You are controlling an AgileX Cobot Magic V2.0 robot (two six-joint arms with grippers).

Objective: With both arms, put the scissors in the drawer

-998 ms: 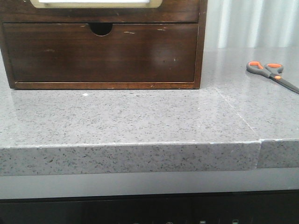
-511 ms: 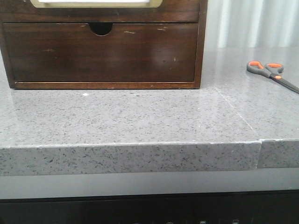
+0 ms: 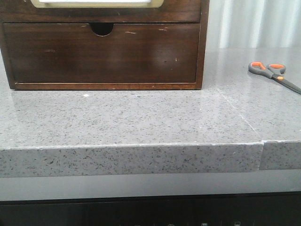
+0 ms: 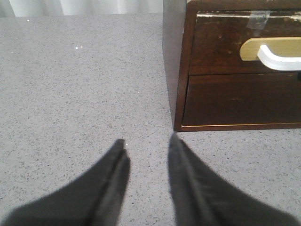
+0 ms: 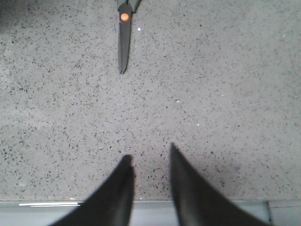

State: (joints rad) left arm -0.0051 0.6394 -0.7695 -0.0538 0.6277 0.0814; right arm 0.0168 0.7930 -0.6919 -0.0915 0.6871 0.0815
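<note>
- Since neither arm reaches into the front view, that picture shows only the layout: the scissors (image 3: 273, 74) lie flat on the grey speckled counter (image 3: 131, 117) at the far right, well apart from the dark wooden cabinet (image 3: 202, 47) at the left. Their orange-lined loops point toward the cabinet and the blades run off the right edge. Only the bottom strip of the drawer (image 3: 96, 4) with the white, tan-rimmed handle shows at the top; below it sits the lower drawer (image 3: 101, 54), plain with a half-round notch. Both fronts look flush, so nothing seems opened yet.
- From the left wrist view, the left gripper (image 4: 146, 143) hovers over bare counter just off the cabinet's near corner, fingers parted and empty. The white handle (image 4: 280, 56) sits up and to one side of it, which suits this arm for pulling the drawer, as the task seems to intend.
- From the right wrist view, the right gripper (image 5: 149, 157) hangs above the counter's front edge, fingers likewise spread with nothing between them. Ahead of it lie the orange pivot dot (image 5: 124, 17) and dark blades of the scissors, tips toward the gripper; the loops are cut off, so how they lie for a grasp is hard to judge here.
</note>
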